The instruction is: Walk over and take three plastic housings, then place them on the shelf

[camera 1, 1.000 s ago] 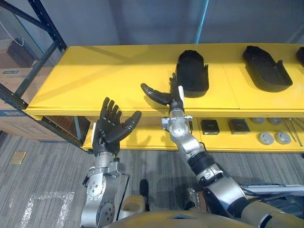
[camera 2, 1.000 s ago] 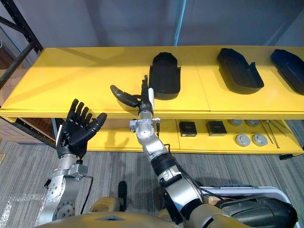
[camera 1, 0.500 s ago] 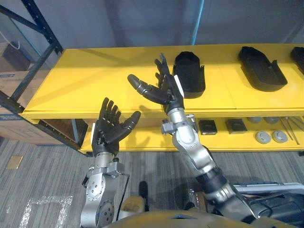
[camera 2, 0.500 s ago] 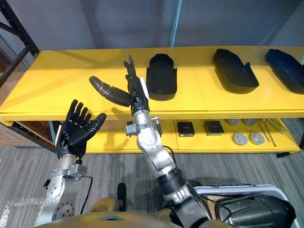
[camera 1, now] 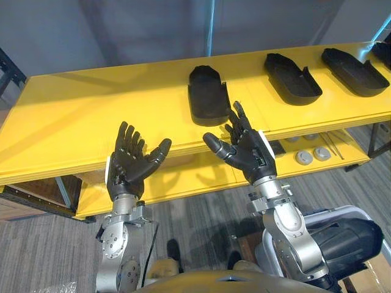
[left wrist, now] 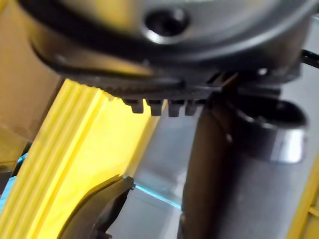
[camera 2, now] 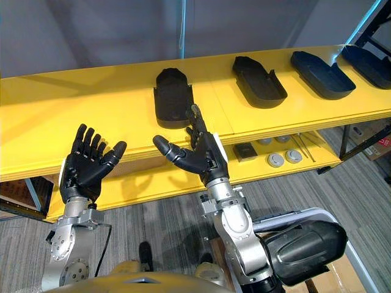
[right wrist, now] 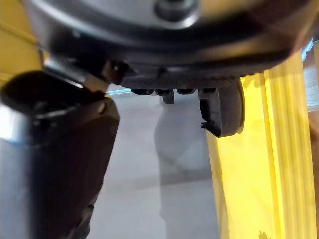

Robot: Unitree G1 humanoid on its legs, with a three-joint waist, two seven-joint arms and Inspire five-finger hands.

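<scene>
Several black plastic housings lie in a row on the yellow shelf top [camera 1: 91, 104]: the nearest [camera 1: 208, 94], a second [camera 1: 292, 78] and a third [camera 1: 354, 63] further right. My right hand [camera 1: 247, 152] is open, palm facing inward, in front of the shelf's front edge, just short of the nearest housing and holding nothing. Off to the left, below the shelf edge, my left hand [camera 1: 128, 163] is also open and empty with its fingers spread. The right wrist view shows one housing [right wrist: 227, 112] lying on the yellow surface past the fingers.
A lower yellow shelf [camera 1: 183, 177] holds small black boxes [camera 2: 244, 151] and round grey discs [camera 1: 308, 155]. A dark rack upright [camera 2: 366, 24] stands at the far right. Grey carpet floor [camera 1: 36, 250] lies in front of the shelf.
My right hand has drawn back from above the shelf, beside the nearest housing, to in front of the shelf edge, empty. The camera has swung right. The left hand has stayed put.
</scene>
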